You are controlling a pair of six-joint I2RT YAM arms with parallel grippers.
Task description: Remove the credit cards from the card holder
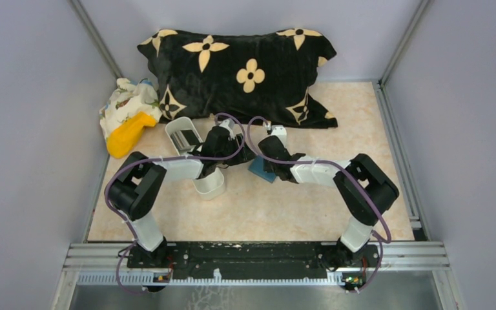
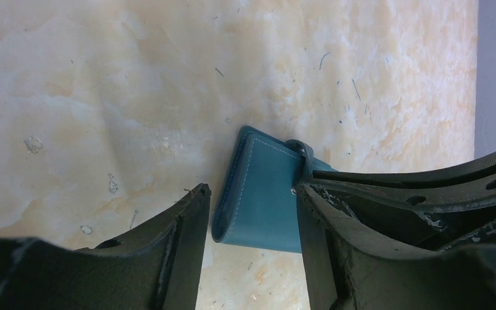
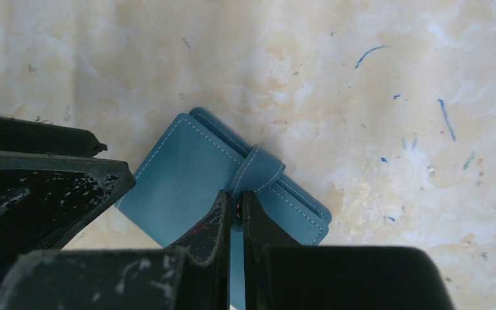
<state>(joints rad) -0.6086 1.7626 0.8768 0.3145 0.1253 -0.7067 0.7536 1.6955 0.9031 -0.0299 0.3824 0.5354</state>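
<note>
The right gripper [image 3: 234, 203] is sitting with its fingers pressed almost together, and a thin sliver of blue is showing between them. I'm judging it is pinching the card holder's closing tab by its free end. The holder is lying flat straight ahead of those fingertips. Its long axis is running on a slant across the right wrist view, from upper left to lower right, and the tab is wrapping over the far long side. The holder is looking closed, and no credit cards are showing anywhere.

The left gripper [image 2: 250, 189] is coming at it from the other side. Its jaws are standing apart and straddling the card holder [image 2: 261, 194], with a slim gap on one side and the other finger just at the holder's edge. It is gripping nothing as far as I'm seeing. Both arms are about equally near, but the right one is the one with a hold, so the opening is turning on that tab.

The holder is resting on the beige marbled table [image 1: 245, 219], which is speckled with lint, about mid-table between the two arms [image 1: 260, 172]. A white tray [image 1: 184, 135] is sitting to the left. A black flowered pillow [image 1: 245, 64] is filling the back, with pale grey walls closing in around it.
</note>
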